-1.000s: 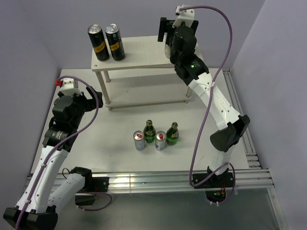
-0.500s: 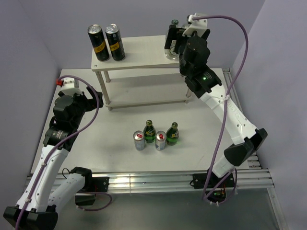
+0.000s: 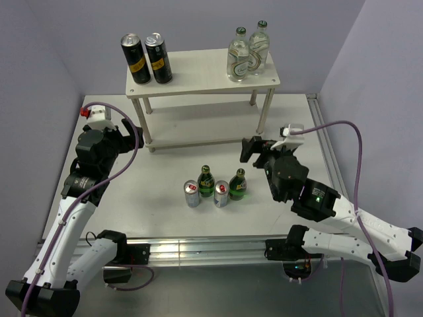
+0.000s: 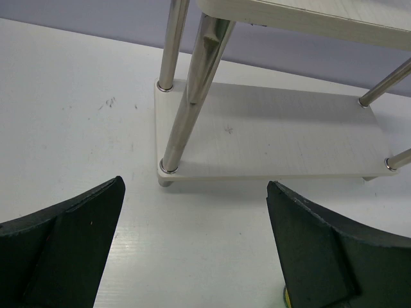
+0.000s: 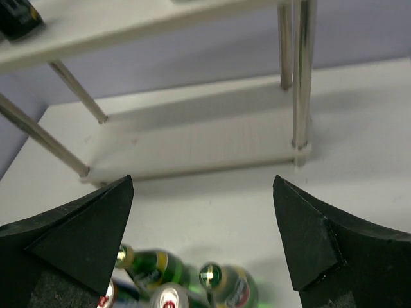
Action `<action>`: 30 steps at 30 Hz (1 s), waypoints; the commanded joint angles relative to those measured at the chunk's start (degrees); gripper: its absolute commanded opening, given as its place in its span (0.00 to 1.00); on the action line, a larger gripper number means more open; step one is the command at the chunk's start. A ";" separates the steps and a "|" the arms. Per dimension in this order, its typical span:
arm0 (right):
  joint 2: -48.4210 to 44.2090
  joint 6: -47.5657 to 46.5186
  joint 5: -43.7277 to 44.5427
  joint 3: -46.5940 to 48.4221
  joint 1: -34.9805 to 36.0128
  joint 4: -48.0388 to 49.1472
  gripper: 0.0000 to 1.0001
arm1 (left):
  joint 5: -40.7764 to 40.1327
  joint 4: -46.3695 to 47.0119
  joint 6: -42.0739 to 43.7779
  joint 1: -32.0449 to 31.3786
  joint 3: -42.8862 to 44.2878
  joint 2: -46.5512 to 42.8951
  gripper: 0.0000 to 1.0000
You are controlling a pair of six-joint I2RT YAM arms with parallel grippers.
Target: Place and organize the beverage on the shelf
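Note:
The pale two-tier shelf (image 3: 198, 71) stands at the back of the table. Two clear glass bottles (image 3: 238, 55) (image 3: 258, 46) stand upright on the right end of its top board. Two dark green bottles (image 3: 205, 181) (image 3: 238, 185) and two silver red-topped cans (image 3: 192, 194) (image 3: 221, 194) stand clustered on the table in front. My right gripper (image 3: 258, 150) hangs open and empty just right of and behind this cluster; its wrist view shows the green bottles (image 5: 151, 269) (image 5: 226, 283) below the open gripper (image 5: 202, 244). My left gripper (image 3: 122, 137) is open and empty near the shelf's left legs (image 4: 192, 83).
Two tall black cans (image 3: 135, 59) (image 3: 158, 58) stand on the left end of the shelf's top board. The lower board (image 4: 270, 138) carries nothing. Purple walls close in the back and both sides, and a metal rail (image 3: 198, 247) runs along the near edge.
My right arm has let go of a clear bottle on the top board and swung down and back to the table beside the green bottles. The left arm has barely moved.

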 commanded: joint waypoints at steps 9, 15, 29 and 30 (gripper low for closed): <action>-5.67 31.94 -3.39 -18.36 3.44 -16.99 0.93 | 1.11 1.11 1.27 0.03 0.47 0.20 0.99; -2.51 32.30 -4.44 -20.91 3.97 -12.42 0.92 | 0.94 1.11 1.27 0.03 0.47 0.29 0.99; 4.60 28.43 -1.28 -20.13 4.40 -5.83 0.89 | 1.29 1.03 1.27 0.03 0.55 0.90 0.99; 5.40 28.08 -0.93 -20.04 4.32 -5.21 0.89 | 1.20 1.03 1.27 0.03 0.55 0.90 0.99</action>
